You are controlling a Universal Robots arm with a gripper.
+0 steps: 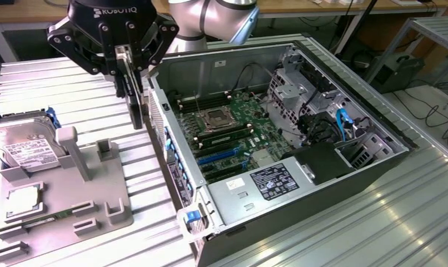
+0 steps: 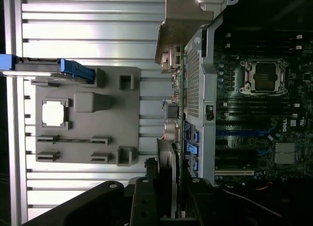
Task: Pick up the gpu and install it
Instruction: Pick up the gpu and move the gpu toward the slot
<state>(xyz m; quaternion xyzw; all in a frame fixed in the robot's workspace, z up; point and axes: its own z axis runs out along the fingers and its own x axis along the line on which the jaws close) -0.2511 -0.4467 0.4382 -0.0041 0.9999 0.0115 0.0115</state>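
While the jaws pinch the graphics card (image 1: 137, 105) by its upper edge, it hangs upright over the ribbed metal table (image 1: 61, 94), just beside the open computer case (image 1: 202, 72), at about ten o'clock of it in the exterior view. At seven o'clock on the table, a grey holder (image 1: 98, 189) carries a hard drive (image 1: 24, 147). Wooden desks (image 1: 305, 6) line the room at twelve o'clock, and cables (image 1: 435, 114) trail on the floor at three.

Oblique overhead, wrist-down; shared computer case (image 1: 209, 72)
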